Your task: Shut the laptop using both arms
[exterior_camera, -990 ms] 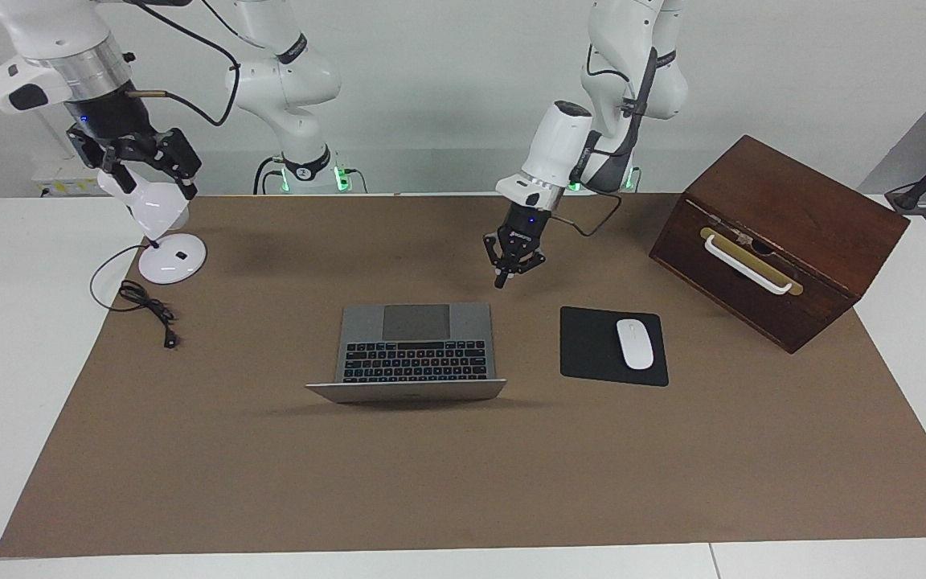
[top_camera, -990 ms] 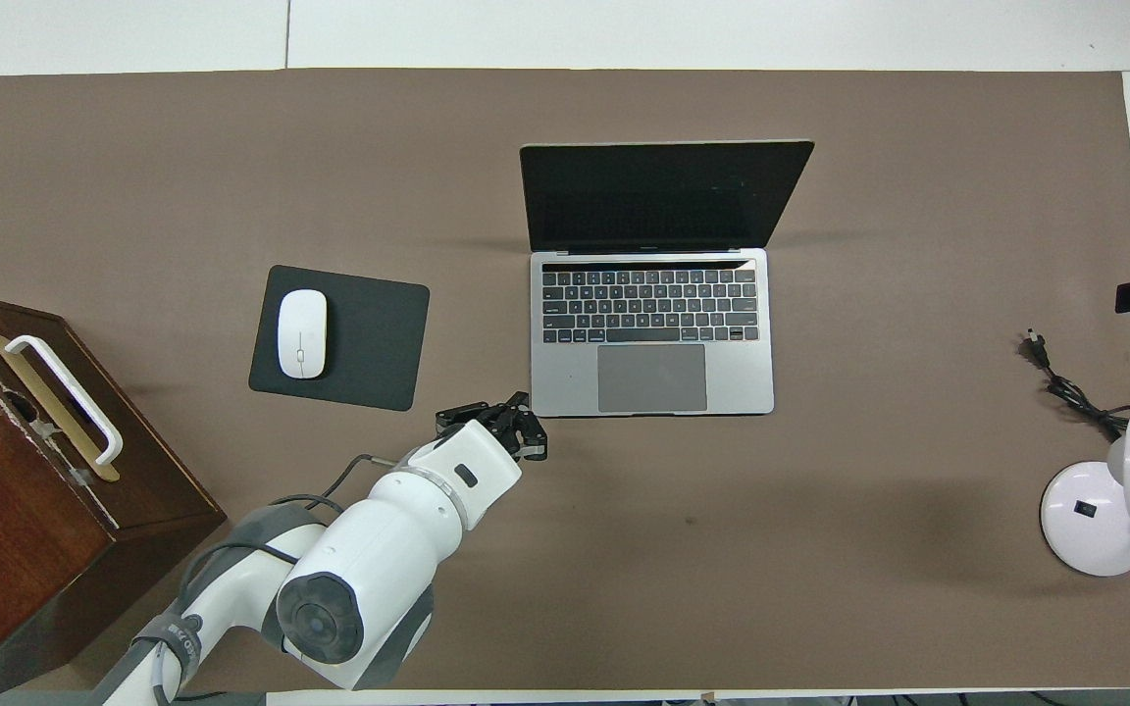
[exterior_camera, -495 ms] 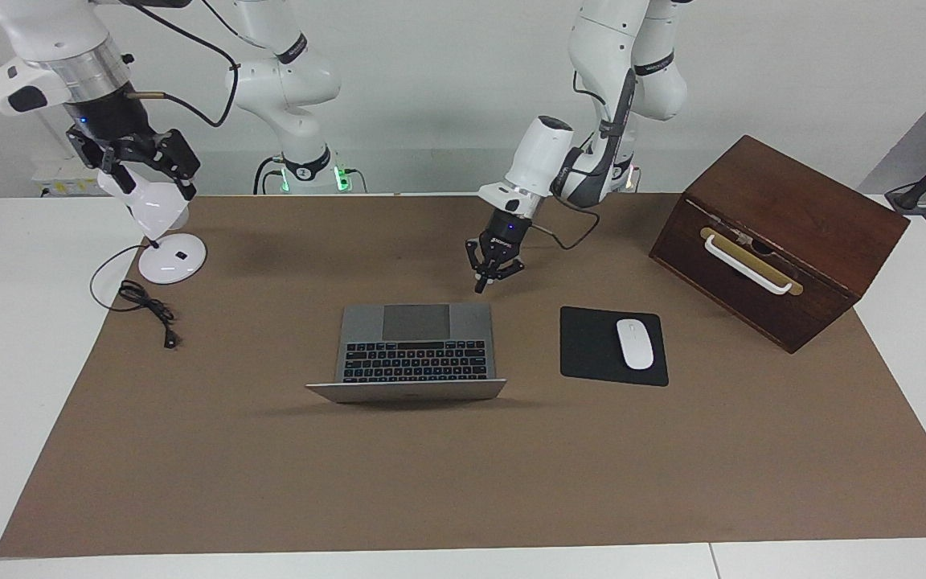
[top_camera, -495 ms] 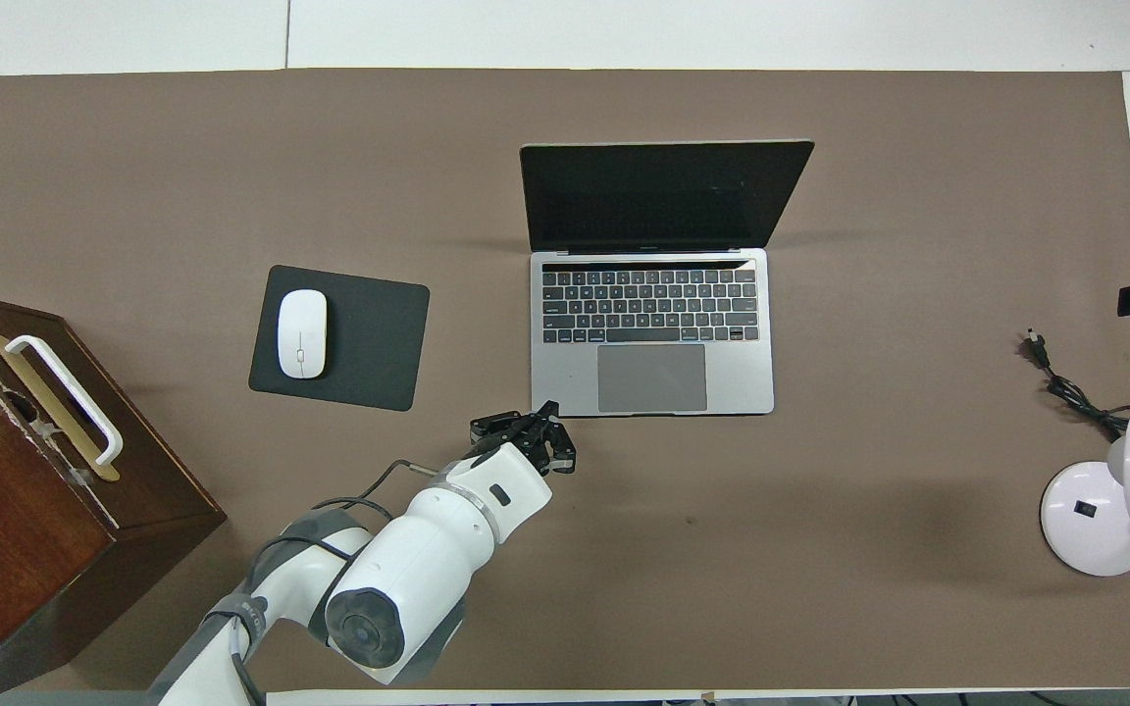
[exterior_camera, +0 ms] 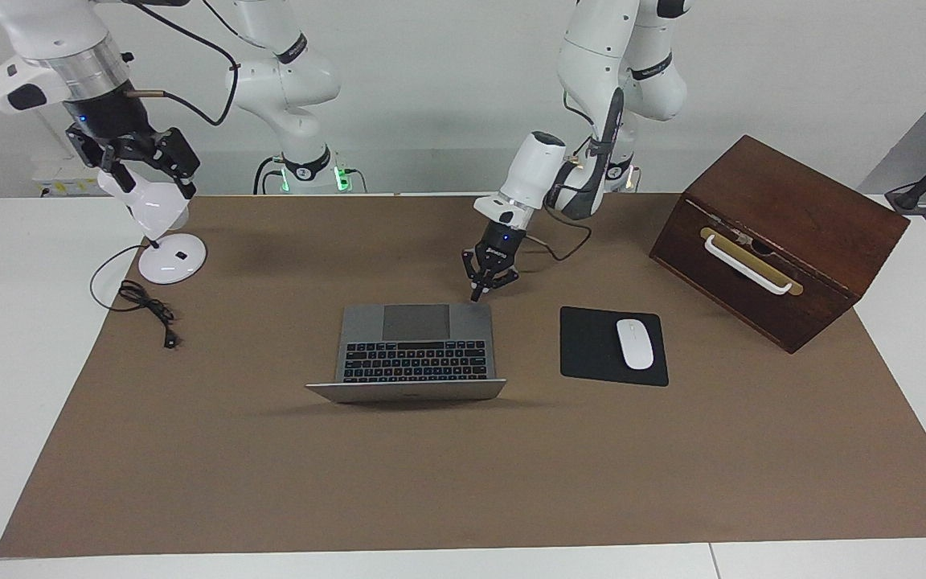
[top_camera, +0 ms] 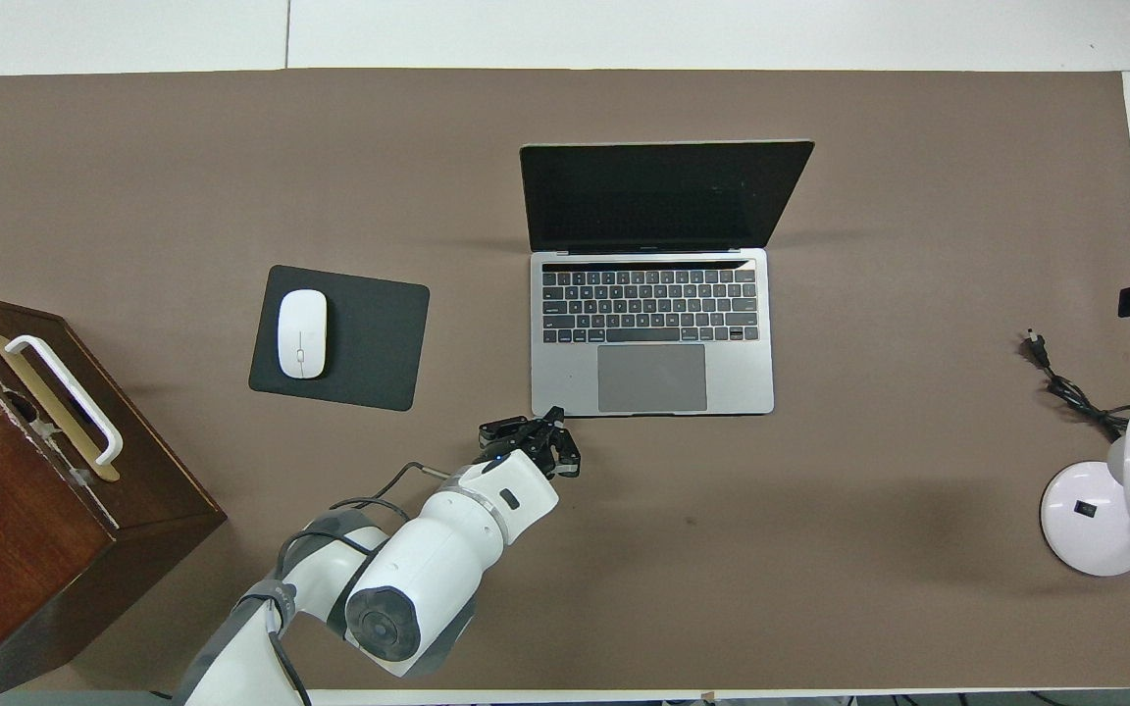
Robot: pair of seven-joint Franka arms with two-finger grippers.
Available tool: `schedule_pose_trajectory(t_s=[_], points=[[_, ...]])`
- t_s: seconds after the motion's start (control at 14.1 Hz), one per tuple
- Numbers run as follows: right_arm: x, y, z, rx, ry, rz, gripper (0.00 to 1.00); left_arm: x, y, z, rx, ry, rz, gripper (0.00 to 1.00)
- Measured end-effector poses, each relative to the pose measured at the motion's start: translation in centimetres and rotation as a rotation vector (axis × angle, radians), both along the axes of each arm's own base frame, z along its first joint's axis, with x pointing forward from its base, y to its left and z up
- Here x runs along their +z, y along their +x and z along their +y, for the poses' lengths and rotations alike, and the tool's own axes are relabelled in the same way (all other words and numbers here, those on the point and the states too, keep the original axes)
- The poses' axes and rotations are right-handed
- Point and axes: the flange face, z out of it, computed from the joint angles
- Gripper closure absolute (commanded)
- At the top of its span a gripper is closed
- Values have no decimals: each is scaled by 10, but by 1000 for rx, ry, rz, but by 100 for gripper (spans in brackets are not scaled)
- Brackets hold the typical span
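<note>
A robotics laboratory is shown, set up as a mock office desk. Two white jointed arms (exterior_camera: 592, 48) are mounted at one long edge of a white table (exterior_camera: 21, 338), with green status lights lit at their bases and black cables trailed from the wrists. Most of the table is covered by a plain brown mat (exterior_camera: 463, 466), which is stopped short of the table's edges. Office props are laid out on it: a laptop (exterior_camera: 413, 344), a mouse pad (exterior_camera: 592, 346) with a white mouse (exterior_camera: 635, 343), a white desk lamp (exterior_camera: 165, 241) near one corner, and a dark wooden box (exterior_camera: 776, 233) at the other end. A bare pale wall is seen above; what looks like a stand's leg is glimpsed at the frame's edge, though it cannot be identified.
</note>
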Motion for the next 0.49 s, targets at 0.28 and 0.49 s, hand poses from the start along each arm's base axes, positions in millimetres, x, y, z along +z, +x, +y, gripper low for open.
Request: schedule_pose_trajectory(t_s=[0.28,0.49], points=[[0,0,0,-1,0,0,0,-10,-4,-3,-16,15,5,100],[1,0,-1,-2,0,-1,0,-10,-4,-3,-36,26,-9,100]])
